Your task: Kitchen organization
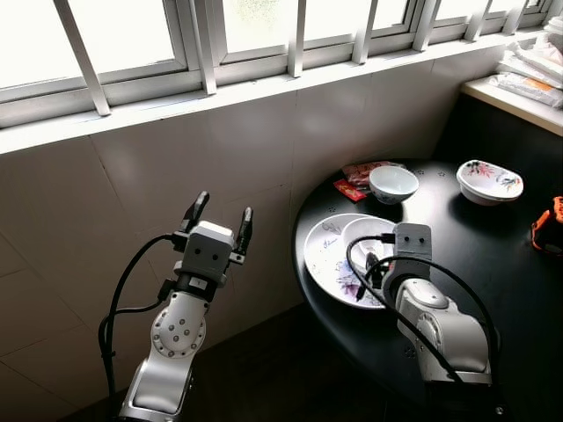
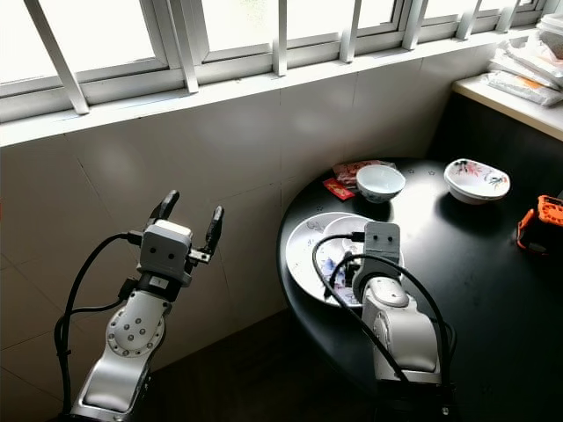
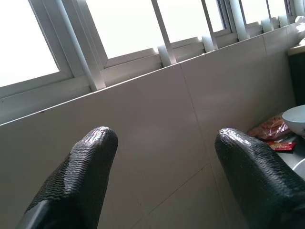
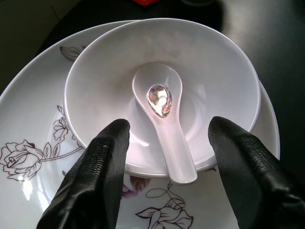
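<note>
My right gripper (image 4: pixel 164 157) hangs wide open, holding nothing, over the spoon (image 4: pixel 164 121) in a white bowl (image 4: pixel 162 62) at frame centre.

The bowl sits on a flowered plate (image 4: pixel 28 143); a careless pinch could skid it off the black bench (image 1: pixel 493 255). Left gripper (image 1: pixel 218 220) open, empty, before the tiled wall (image 1: pixel 114 193) beneath windows (image 1: pixel 132 35).

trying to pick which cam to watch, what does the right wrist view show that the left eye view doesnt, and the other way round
Right wrist view: a white spoon lying inside the white bowl, its handle resting over the near rim, between the open fingers.

Left eye view: the left gripper raised open before the tiled wall, the windows, a second small bowl, a floral dish, red packets and an orange object.

Both: the right gripper, the bowl, the floral plate under it, the black table.
</note>
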`<state>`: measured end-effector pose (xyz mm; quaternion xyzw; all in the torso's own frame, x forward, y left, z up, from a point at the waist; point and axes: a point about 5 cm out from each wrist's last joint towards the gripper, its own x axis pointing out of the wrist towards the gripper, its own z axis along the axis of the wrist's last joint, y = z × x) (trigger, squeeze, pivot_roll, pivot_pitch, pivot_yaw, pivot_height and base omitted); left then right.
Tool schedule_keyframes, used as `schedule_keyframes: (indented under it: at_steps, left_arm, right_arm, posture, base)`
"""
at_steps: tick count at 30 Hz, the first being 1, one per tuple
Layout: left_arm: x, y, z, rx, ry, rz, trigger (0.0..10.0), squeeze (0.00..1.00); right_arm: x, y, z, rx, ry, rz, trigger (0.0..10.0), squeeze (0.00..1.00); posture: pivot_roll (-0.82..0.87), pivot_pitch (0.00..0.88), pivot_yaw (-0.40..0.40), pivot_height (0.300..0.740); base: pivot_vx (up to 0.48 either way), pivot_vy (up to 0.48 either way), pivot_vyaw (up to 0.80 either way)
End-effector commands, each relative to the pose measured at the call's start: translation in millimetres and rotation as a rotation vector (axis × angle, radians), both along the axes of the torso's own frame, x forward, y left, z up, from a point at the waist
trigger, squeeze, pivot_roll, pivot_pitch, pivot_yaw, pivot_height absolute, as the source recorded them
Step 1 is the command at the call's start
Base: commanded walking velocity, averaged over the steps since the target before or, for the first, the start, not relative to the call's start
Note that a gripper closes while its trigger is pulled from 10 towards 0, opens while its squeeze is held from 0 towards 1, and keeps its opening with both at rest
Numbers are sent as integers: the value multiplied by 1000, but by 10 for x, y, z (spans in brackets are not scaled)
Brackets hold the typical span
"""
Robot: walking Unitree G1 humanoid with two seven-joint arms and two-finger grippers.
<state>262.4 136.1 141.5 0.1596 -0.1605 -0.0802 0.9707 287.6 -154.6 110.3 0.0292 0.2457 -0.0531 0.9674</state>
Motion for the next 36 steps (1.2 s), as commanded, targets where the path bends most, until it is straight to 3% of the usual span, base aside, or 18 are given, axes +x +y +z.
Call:
schedule_keyframes:
  at_steps: [1,12,13,16,17,18,21,23,25,26,27,28,36]
  left_arm:
    - [11,-7,-16,8,12,-2,10000,0]
    - [15,-1,-21,10,18,4,10000,0]
    - [14,-2,-22,10,18,4,10000,0]
    - [14,-3,-21,11,18,3,10000,0]
    - [14,-3,-22,11,19,3,10000,0]
    - [15,-3,-23,11,19,3,10000,0]
    - [15,-3,-24,11,20,4,10000,0]
    - [15,-4,-27,12,21,4,10000,0]
    - [16,-5,-32,13,23,4,10000,0]
    - [16,-6,-34,13,23,4,10000,0]
    - [16,-7,-35,14,24,4,10000,0]
    - [16,-7,-36,14,24,5,10000,0]
    - [14,-7,-43,14,26,8,10000,0]
  right_arm:
    - [-6,-33,6,-6,8,-10,10000,0]
    - [47,-80,-61,4,43,6,9922,0]
    - [49,-89,-73,1,44,9,5490,0]
    - [50,-92,-74,0,44,10,5490,0]
    - [51,-95,-81,2,47,11,3804,0]
    - [50,-96,-89,5,51,14,3020,0]
    - [50,-96,-96,7,55,16,3020,0]
    - [50,-93,-107,2,62,23,1451,0]
    - [51,-84,-107,-6,63,30,1608,0]
    - [53,-83,-104,-7,61,32,941,0]
    - [55,-82,-102,-7,60,33,941,0]
    - [56,-83,-100,-9,59,34,0,0]
    - [62,-89,-91,-9,55,32,0,0]
  posture:
    - [74,0,-37,740]
    - [78,0,-41,740]
    - [78,0,-41,740]
    - [78,0,-41,740]
    - [77,0,-40,740]
    - [77,0,-40,740]
    - [77,0,-40,740]
    - [78,0,-40,740]
    - [77,0,-40,740]
    - [78,0,-41,740]
    - [78,0,-41,740]
    - [78,0,-41,740]
    - [79,0,-43,740]
  base:
    - [0,0,0]
    - [0,0,0]
    - [0,0,0]
    - [0,0,0]
    - [0,0,0]
    - [0,0,0]
    - [0,0,0]
    - [0,0,0]
    - [0,0,0]
    - [0,0,0]
    - [0,0,0]
    - [0,0,0]
    - [0,0,0]
